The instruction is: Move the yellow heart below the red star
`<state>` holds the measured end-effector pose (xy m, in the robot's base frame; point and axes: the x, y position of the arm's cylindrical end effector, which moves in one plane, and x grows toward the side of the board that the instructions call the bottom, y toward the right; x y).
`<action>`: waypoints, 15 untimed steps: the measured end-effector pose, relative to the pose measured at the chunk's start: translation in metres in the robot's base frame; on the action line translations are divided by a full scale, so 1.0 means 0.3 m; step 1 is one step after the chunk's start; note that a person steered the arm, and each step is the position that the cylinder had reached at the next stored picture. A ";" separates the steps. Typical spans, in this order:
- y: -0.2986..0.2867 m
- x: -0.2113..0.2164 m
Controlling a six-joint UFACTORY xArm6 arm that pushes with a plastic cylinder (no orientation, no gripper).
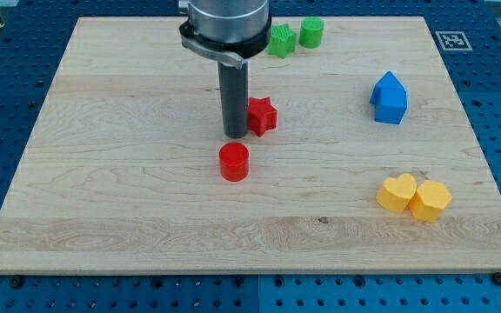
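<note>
The yellow heart lies at the view's lower right, touching a yellow hexagon-like block on its right. The red star sits near the board's middle, upper half. My tip stands just left of the red star, close to touching it, and just above a red cylinder. The heart is far to the right of and below my tip.
A green star-like block and a green cylinder sit at the view's top. A blue triangle and a blue cube stand touching at the right. The wooden board lies on a blue perforated table.
</note>
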<state>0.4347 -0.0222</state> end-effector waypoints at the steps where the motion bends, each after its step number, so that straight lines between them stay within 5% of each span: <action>1: 0.057 -0.042; 4: 0.197 0.019; 6: 0.532 0.071; 8: 0.980 0.328; 9: 1.044 0.407; 15: 0.601 0.391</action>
<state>0.5519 0.1580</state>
